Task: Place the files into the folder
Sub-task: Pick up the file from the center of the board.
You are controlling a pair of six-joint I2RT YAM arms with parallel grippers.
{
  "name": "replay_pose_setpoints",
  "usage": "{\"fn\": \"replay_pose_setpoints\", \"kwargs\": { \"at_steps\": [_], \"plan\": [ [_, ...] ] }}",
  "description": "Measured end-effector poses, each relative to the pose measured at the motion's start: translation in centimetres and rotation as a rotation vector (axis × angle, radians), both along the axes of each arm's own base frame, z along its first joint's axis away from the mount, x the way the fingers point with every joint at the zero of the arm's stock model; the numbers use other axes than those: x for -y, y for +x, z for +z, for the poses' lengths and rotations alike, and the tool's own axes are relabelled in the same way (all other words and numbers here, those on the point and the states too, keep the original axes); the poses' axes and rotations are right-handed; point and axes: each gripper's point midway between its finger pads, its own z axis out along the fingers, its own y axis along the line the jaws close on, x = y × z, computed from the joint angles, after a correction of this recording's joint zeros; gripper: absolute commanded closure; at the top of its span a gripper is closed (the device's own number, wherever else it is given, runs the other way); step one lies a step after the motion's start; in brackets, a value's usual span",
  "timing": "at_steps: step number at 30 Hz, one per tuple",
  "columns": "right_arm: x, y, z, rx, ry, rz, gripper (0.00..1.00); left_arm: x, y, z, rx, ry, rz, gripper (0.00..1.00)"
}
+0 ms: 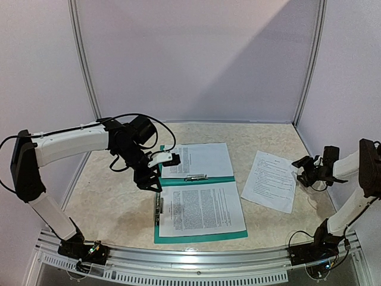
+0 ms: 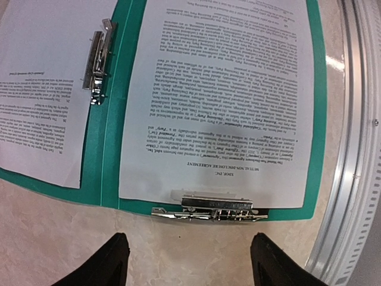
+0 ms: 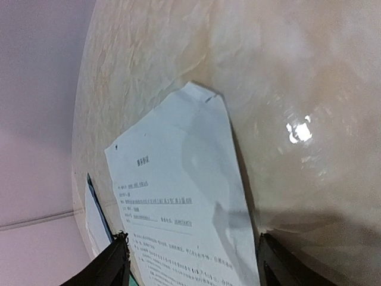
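Two files (image 1: 201, 208) in open folder (image 1: 223, 179)

The table (image 1: 101, 196) I work over is a pale beige, marbled slab, glossy enough to throw a bright spot in my right wrist view. A metal rail (image 1: 196, 259) runs along its edge at the bottom of the frame. Two things lie flat on it: the folder (image 1: 202, 238), teal and spread open, at lower centre, and a loose sheet (image 1: 271, 180) of printed paper at centre right, skewed, close beside the folder.
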Motion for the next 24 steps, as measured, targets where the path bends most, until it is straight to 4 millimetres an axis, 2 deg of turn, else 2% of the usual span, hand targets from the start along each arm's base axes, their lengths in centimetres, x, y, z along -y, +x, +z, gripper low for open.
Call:
{"fn": "replay_pose_setpoints", "kwargs": {
  "at_steps": [4,8,16,21,24],
  "plan": [
    [-0.4,-1.8,0.2,-0.057,-0.021,0.026,0.1,0.0,0.0,0.0,-0.003,-0.002,0.0,0.28],
    [-0.6,-3.0,0.3,-0.102,-0.03,0.041,0.08,0.1,0.0,0.2,0.0,-0.006,0.002,0.28],
    [-1.2,-3.1,0.3,-0.105,-0.001,0.074,0.11,0.2,-0.1,1.0,0.008,-0.029,0.015,0.28],
    [-2.9,-1.6,0.1,-0.07,0.123,0.147,0.13,0.1,-0.1,1.8,0.026,-0.043,0.015,0.28],
    [-3.5,-1.6,0.3,-0.032,0.158,0.16,0.21,0.0,-0.1,2.3,0.039,-0.051,0.016,0.27]
  ]
}}
